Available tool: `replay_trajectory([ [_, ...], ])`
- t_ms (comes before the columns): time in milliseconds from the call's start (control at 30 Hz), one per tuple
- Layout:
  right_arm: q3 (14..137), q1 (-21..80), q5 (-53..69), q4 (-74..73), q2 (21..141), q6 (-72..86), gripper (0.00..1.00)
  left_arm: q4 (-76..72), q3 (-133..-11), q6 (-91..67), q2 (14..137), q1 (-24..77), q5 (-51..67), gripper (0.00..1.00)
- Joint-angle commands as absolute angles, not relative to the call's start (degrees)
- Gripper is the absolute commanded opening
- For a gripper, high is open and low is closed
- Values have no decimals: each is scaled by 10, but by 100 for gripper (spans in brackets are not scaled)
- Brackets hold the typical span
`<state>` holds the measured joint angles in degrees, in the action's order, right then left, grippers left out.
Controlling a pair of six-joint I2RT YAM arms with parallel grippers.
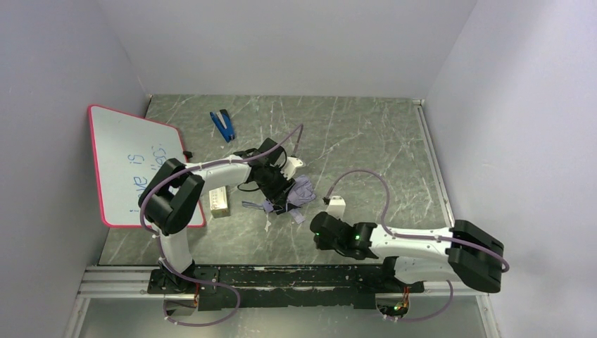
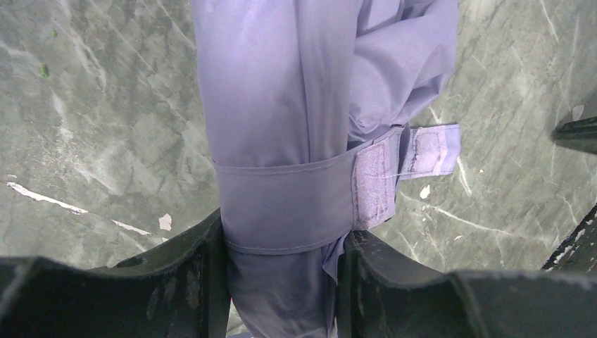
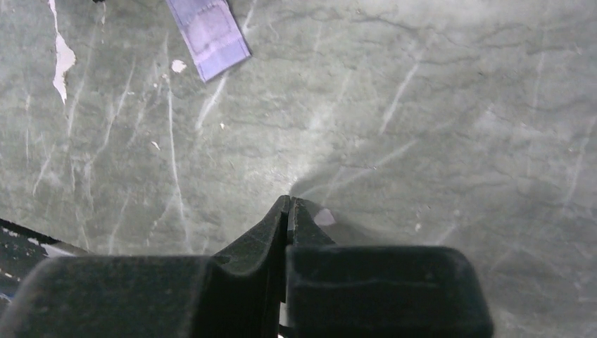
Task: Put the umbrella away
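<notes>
Umbrella [image 1: 301, 191], folding, pale lavender fabric: is sitting at the middle of the desk [image 1: 366, 141] as a rolled bundle. The left hand [image 2: 281, 243] is pinching it across its width, jaws pressing the fabric from both sides just below the closure strap [image 2: 288, 208]. Whether the bundle is resting on the desk or hanging slightly above it cannot be told. The strap is running once round the roll, its fastening patch overlapping only in part and its free tab [image 3: 209, 35] sticking out sideways over the stone. Right hand [image 3: 288, 211]: pressed together, holding nothing, hovering low over bare desk near that tab. Hazards, as judged: the fastening is probably catching on a narrow area only, so it may be peeling open once the left hand lets go, leaving the canopy springing loose. A fold of fabric is bulging above the strap on the tab side and could be working out from under the band if the umbrella is dragged or tilted. The left hand is gripping so close to the strap that opening or withdrawing could be snagging the band and sliding it off the roll. Any press by the right hand to seat the tab is risking a push on the whole bundle, twisting it in the grip.
</notes>
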<state>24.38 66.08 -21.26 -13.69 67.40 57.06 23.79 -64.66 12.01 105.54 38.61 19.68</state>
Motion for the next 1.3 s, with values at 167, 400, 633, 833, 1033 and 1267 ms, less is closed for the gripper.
replay_trajectory([
  [167,228,634,-252,-78,624,447,50,272,-624,140,1086,373,87,5],
  [400,281,576,-189,27,740,290,67,272,-623,142,1089,374,89,5],
  [633,331,577,-159,54,832,223,65,273,-624,143,1093,374,88,5],
  [833,359,581,-162,34,888,210,59,274,-627,145,1095,375,87,5],
  [1033,395,614,-212,-27,940,213,41,273,-624,145,1092,375,89,5],
  [1267,389,627,-215,-63,955,252,39,275,-624,146,1091,375,89,5],
])
